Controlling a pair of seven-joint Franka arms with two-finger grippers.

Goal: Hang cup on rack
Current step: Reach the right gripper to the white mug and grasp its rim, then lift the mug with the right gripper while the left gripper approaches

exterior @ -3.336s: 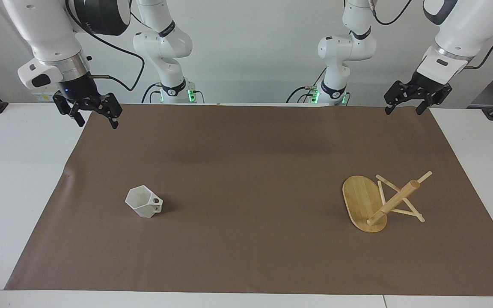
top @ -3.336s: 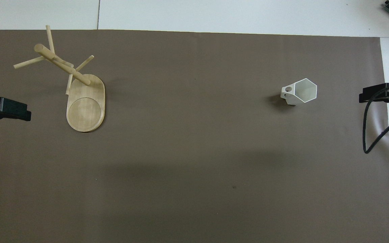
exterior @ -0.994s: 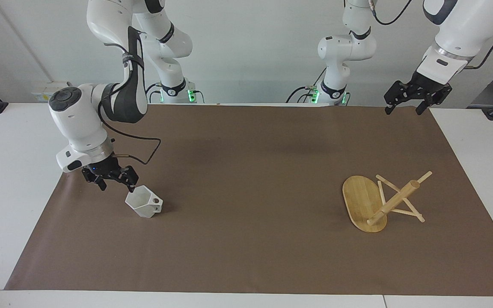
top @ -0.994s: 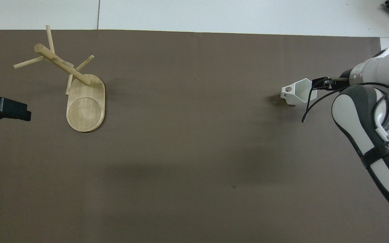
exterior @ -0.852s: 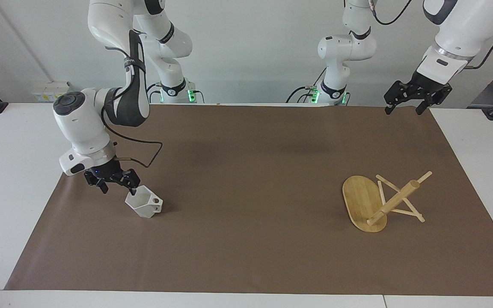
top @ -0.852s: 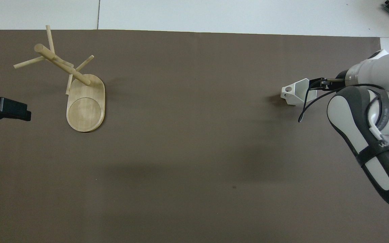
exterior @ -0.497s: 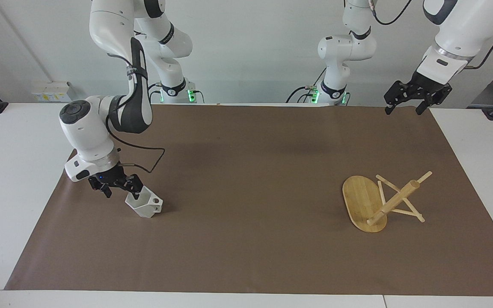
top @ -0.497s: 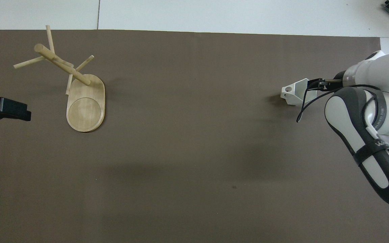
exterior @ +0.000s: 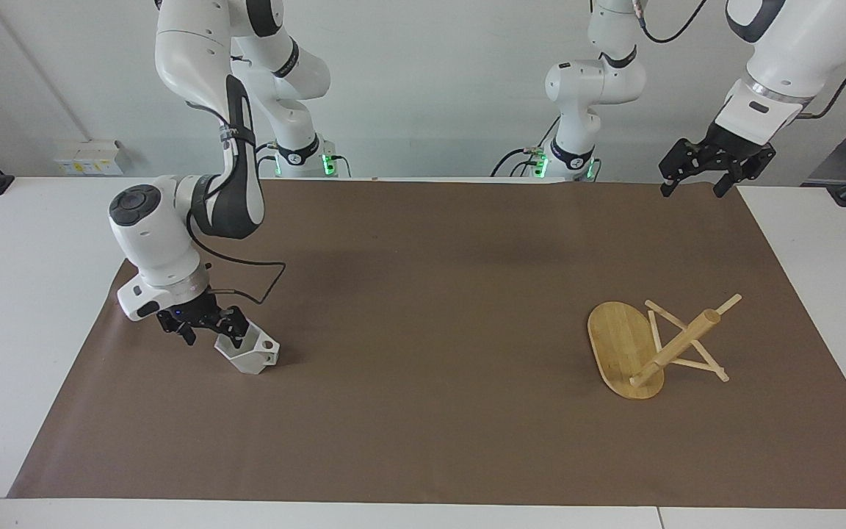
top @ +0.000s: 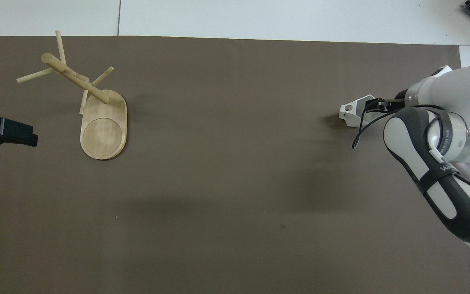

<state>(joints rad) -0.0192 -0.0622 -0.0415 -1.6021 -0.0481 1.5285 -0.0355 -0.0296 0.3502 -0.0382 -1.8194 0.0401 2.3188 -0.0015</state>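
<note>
The white faceted cup [exterior: 255, 354] [top: 350, 112] sits on the brown mat toward the right arm's end, its pierced handle pointing toward the rack. My right gripper [exterior: 211, 339] [top: 375, 104] is down at the cup's rim and open: one finger reaches into the cup's mouth, the other stays outside the wall. The bamboo rack [exterior: 640, 345] [top: 103, 122] stands on its oval base toward the left arm's end, with its pegs bare. My left gripper [exterior: 692, 192] [top: 12, 132] waits open in the air over the mat's side edge near the rack.
The brown mat [exterior: 423, 294] covers most of the white table [exterior: 26, 242]. The right arm's elbow and cable [top: 435, 155] hang over the mat's edge beside the cup. A wide stretch of bare mat lies between the cup and the rack.
My right gripper has come down and slid toward the cup, and one finger now dips inside its mouth. The cup, the rack and the left arm have not moved.
</note>
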